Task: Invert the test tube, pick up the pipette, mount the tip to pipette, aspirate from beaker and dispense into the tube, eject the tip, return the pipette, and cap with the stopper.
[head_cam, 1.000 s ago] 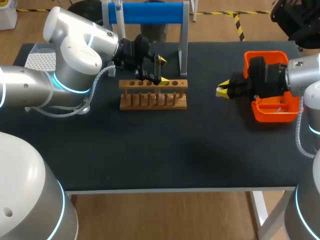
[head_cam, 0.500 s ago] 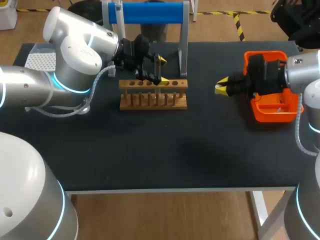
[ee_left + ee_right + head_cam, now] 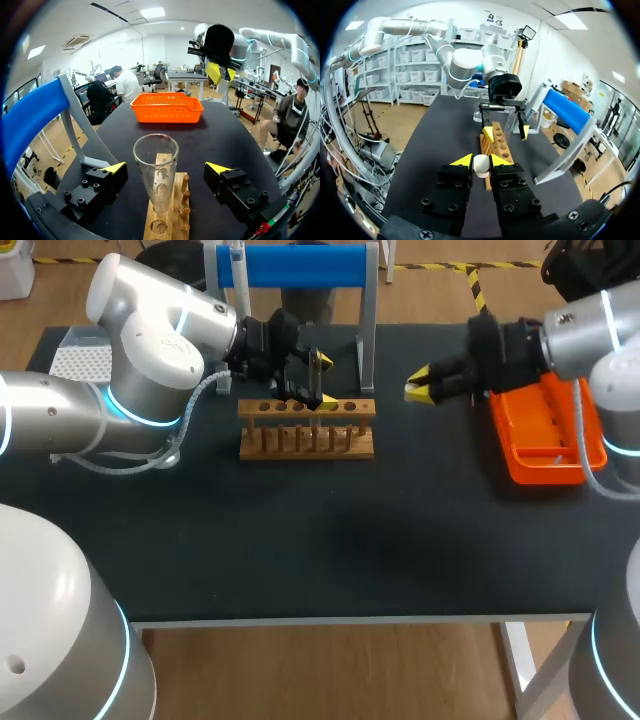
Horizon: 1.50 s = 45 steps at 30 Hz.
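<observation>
A clear test tube (image 3: 156, 170) stands mouth-up in the wooden rack (image 3: 307, 430). My left gripper (image 3: 324, 379) is open around it, a yellow fingertip on each side and neither touching the glass. In the left wrist view the left gripper (image 3: 166, 168) straddles the tube. My right gripper (image 3: 420, 388) hovers to the right of the rack, just left of the orange basket (image 3: 545, 435). In the right wrist view the right gripper (image 3: 480, 160) is shut on a small white stopper (image 3: 481, 165), with the rack (image 3: 496, 145) and my left gripper (image 3: 503, 131) ahead of it.
A blue pipette stand (image 3: 295, 265) rises behind the rack. A white tip box (image 3: 80, 358) sits at the far left, partly behind my left arm. The orange basket lies along the right edge. Black mat spreads bare in front of the rack.
My right gripper, still holding the stopper, has moved left and farther back, off the basket toward the rack. My left arm and the tube have not moved.
</observation>
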{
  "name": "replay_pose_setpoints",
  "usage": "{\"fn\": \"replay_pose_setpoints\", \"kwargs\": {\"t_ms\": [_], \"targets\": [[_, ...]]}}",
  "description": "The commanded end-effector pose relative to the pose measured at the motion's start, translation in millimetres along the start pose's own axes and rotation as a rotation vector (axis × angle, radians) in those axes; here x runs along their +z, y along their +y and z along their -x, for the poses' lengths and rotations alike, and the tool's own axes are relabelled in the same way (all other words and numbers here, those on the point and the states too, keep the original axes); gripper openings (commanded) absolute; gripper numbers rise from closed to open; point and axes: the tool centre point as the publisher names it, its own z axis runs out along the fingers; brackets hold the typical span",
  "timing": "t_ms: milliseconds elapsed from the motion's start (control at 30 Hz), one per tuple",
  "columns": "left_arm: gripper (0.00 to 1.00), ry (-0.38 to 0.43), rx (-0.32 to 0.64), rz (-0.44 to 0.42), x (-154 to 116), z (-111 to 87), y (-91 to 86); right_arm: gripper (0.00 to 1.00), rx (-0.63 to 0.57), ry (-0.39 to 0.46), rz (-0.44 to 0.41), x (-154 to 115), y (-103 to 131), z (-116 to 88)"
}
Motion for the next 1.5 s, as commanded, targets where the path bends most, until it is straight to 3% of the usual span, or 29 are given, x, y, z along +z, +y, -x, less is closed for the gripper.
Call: {"fn": "replay_pose_setpoints", "kwargs": {"t_ms": [33,400,967,1500], "targets": [[1.0,0.005,0.0,0.002,-1.0,0.6,-0.2,0.0,-0.012,0.064,-0.018,10.1,12.5,12.2],[1.0,0.005,0.0,0.002,-1.0,0.6,-0.2,0.0,-0.017,0.125,-0.052,25.6,35.5,23.2],[1.0,0.005,0.0,0.002,-1.0,0.6,-0.2,0.0,-0.023,0.133,-0.072,48.4,64.2,36.9],[1.0,0.005,0.0,0.002,-1.0,0.6,-0.2,0.0,-0.023,0.141,-0.089,67.5,75.1,51.3]]}}
